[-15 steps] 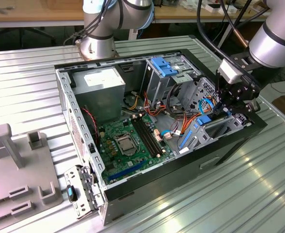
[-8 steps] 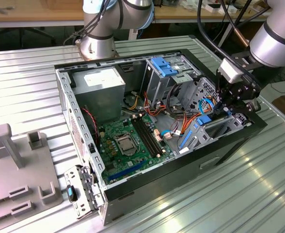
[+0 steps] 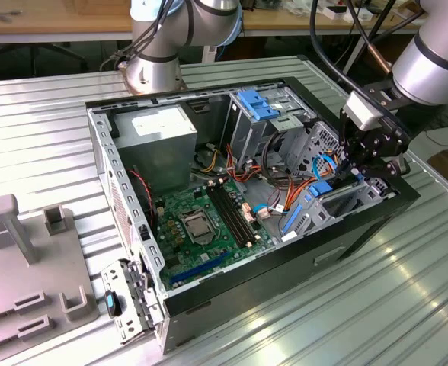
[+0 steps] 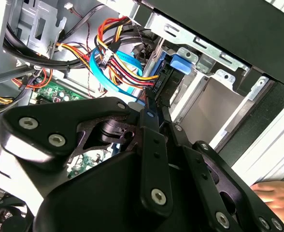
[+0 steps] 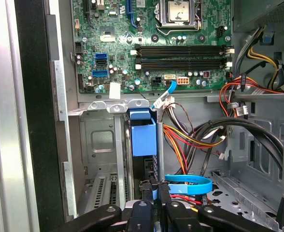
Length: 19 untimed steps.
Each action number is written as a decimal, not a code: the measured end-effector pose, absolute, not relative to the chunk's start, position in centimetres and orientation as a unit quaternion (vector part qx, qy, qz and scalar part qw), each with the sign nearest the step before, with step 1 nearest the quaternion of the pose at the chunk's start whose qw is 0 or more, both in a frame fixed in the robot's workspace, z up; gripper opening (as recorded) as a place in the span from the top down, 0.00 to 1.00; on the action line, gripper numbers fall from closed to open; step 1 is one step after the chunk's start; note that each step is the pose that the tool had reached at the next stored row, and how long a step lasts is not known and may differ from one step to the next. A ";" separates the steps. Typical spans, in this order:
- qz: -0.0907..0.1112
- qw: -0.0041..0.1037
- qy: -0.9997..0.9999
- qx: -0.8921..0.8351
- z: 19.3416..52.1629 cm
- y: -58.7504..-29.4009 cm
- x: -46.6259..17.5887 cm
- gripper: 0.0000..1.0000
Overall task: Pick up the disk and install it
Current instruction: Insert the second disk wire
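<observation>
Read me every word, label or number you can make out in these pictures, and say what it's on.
Nothing can be read as text.
Power supply, white label: print too small to read.
Motherboard, white sticker and board markings: too small to read.
Processor, lid markings: unreadable.
Disk, held in the pincer: no print seen.

An open computer case [image 3: 232, 252] is lying on the ribbed metal desk [image 3: 376, 305], its green motherboard [image 3: 201, 225] showing. A grey power supply [image 3: 159, 133] is sitting inside. A grey fixture [image 3: 26, 259] is resting nearby.
</observation>
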<state>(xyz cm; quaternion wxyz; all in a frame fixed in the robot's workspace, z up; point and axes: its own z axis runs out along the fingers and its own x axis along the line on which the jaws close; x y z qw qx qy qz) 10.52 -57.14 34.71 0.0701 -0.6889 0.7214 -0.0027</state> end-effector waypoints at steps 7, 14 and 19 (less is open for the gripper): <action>-0.003 0.070 0.720 -0.690 34.7 -57.1 10.5 0.84; -0.002 0.070 0.716 -0.695 34.7 -57.1 10.5 0.84; -0.002 0.070 0.714 -0.697 34.6 -57.1 10.5 0.84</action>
